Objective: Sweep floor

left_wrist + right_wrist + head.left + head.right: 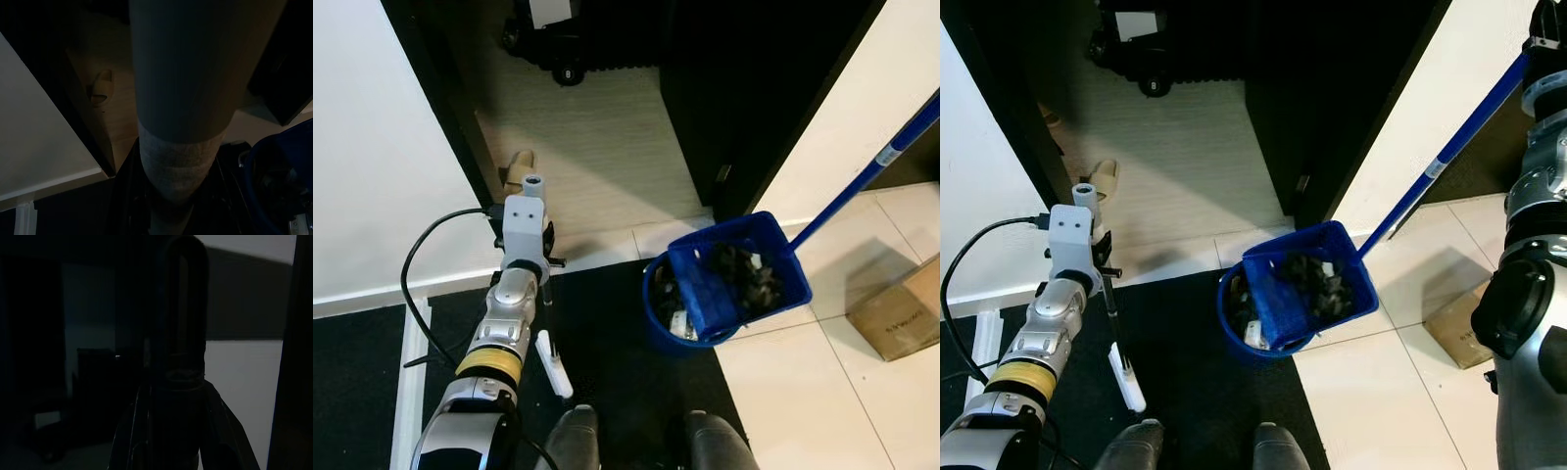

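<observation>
Black mat and white tiles meet below a dark doorway. Your right arm's blue-handled dustpan [736,274], full of debris, tips over a round blue bin [677,328]; tilt it slowly. Neither gripper's jaws can be judged.

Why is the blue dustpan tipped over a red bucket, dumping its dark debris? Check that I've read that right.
One detail is off: the bucket is blue, not red, as the left eye view shows. The rest holds: the blue dustpan, on its long blue handle, is tipped over it with dark debris inside.
</observation>
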Available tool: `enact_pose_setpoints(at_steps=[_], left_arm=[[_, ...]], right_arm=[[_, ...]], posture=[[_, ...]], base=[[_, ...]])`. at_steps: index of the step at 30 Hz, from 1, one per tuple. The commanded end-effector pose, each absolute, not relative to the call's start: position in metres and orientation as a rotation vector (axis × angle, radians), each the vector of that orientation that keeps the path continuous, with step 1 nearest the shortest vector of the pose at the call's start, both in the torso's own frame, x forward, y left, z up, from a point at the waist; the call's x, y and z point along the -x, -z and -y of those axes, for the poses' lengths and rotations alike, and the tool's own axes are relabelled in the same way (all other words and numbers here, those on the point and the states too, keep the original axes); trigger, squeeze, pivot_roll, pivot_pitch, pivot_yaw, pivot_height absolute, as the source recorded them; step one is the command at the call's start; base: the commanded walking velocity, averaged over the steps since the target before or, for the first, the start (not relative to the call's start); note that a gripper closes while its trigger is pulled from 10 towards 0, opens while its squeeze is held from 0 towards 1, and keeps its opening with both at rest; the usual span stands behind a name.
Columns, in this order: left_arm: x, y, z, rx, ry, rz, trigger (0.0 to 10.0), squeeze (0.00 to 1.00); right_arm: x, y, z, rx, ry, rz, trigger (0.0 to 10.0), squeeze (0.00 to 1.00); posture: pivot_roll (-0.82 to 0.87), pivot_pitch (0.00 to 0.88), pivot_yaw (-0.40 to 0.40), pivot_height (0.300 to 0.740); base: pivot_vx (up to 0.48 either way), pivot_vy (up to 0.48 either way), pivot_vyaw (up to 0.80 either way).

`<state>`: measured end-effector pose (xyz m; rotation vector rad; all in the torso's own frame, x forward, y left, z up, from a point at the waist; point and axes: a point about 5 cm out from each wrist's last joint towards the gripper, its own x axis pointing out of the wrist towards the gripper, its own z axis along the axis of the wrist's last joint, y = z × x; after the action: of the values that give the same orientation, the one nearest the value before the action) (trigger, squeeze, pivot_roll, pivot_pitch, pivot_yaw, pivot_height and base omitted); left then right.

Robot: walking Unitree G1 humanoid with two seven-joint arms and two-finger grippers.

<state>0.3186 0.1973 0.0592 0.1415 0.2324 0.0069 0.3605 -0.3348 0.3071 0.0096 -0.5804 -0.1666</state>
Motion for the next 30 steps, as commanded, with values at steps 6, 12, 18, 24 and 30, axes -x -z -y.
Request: enact_pose_setpoints(at_steps=[6, 12, 18, 24, 30], left_arm=[[-0.319, -0.062, -0.189, -0.154, 0.017, -0.211, 10.0, 0.0], [-0.319, -0.062, -0.19, -0.158, 0.016, -0.209, 10.0, 0.0], [-0.318, -0.061, -0.191, -0.163, 0.012, -0.209, 10.0, 0.0], [-0.316, -0.059, -0.193, -0.167, 0.007, -0.213, 10.0, 0.0], [-0.316, -0.058, -0.192, -0.167, 0.006, -0.213, 10.0, 0.0]], right_arm=[[-0.359, -0.316, 0.311, 0.13, 0.141, 0.73, 10.0, 0.0], [-0.362, -0.311, 0.299, 0.162, 0.132, 0.748, 10.0, 0.0], [-0.369, -0.295, 0.265, 0.215, 0.067, 0.77, 10.0, 0.0], [-0.37, -0.286, 0.239, 0.269, 0.0, 0.8, 10.0, 0.0], [-0.37, -0.284, 0.217, 0.324, -0.051, 0.845, 10.0, 0.0]], posture=[[0.03, 0.045, -0.07, 0.74], [0.03, 0.046, -0.07, 0.74], [0.04, 0.05, -0.075, 0.74], [0.04, 0.053, -0.077, 0.74], [0.04, 0.05, -0.08, 0.74]], base=[[0.0, 0.0, 0.0], [0.0, 0.0, 0.0], [0.0, 0.0, 0.0], [0.0, 0.0, 0.0], [0.0, 0.0, 0.0]])
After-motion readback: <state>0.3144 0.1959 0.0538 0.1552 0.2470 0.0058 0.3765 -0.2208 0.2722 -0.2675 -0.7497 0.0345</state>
